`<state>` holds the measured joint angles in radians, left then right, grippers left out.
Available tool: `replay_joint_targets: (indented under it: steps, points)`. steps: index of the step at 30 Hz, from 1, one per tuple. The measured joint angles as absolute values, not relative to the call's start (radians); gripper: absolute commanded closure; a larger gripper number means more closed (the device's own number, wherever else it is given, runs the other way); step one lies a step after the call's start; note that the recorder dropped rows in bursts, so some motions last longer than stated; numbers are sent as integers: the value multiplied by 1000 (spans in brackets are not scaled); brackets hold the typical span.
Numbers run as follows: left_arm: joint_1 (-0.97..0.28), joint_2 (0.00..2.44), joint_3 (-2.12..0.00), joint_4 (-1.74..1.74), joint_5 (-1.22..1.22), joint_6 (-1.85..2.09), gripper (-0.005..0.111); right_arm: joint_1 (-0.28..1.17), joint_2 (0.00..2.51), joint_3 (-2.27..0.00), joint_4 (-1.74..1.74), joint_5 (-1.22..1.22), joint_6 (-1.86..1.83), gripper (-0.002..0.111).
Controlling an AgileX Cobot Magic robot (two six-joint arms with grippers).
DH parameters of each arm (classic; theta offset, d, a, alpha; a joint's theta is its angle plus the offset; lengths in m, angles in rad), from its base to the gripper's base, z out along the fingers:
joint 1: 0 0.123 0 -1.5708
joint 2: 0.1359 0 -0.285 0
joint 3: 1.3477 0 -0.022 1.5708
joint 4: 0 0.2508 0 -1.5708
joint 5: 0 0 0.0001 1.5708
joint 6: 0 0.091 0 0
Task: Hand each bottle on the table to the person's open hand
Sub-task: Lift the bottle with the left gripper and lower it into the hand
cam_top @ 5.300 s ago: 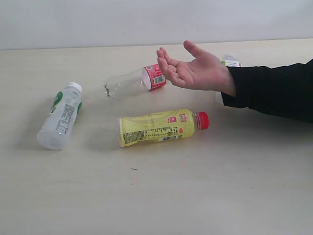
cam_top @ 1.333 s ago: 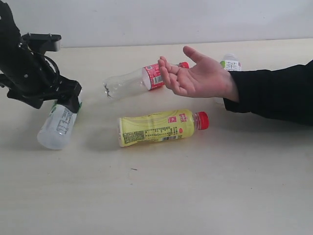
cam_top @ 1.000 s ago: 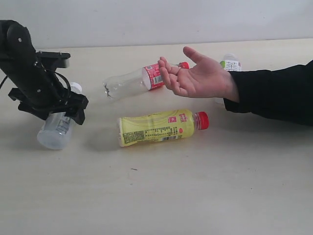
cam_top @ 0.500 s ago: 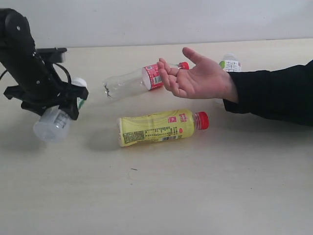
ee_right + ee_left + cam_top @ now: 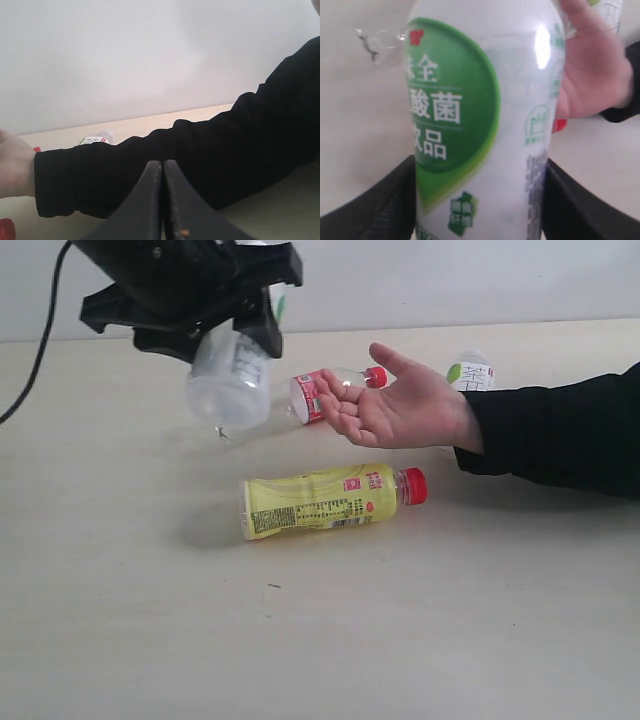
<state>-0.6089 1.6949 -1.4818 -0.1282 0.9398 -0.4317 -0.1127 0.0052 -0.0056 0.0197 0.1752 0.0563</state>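
Currently the green-labelled bottle (image 5: 232, 380) is being clamped across its labelled body by the left gripper (image 5: 222, 332), aloft near the open hand (image 5: 395, 405). It is being judged light, slick and dentable; the right gripper (image 5: 163, 200) is being held closed, empty.

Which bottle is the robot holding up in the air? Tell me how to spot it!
Find the pale table and look above its left side, where the black left gripper hangs. Clamped in it is the green-label bottle, milky white and see-through. It is the only bottle in the air; the yellow bottle and the red-label bottle lie flat below.
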Motion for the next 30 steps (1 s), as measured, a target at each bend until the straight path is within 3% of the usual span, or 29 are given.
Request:
replay_joint_targets:
  steps: [9, 12, 24, 27, 30]
  points:
    - [-731, 1878, -1706, -122, 966, -539, 107, -113, 5, -6, 20, 175, 56, 108]
    - [-753, 1962, -1759, -119, 861, -591, 107, -113, 5, -6, 20, 175, 56, 108]
    - [-753, 2151, -1775, -125, 649, -713, 106, -113, 5, -6, 20, 175, 56, 108]
    - [-749, 2151, -1775, -127, 640, -713, 99, -113, 5, -6, 20, 175, 56, 108]
    - [-749, 2151, -1775, -127, 635, -718, 82, -113, 5, -6, 20, 175, 56, 108]
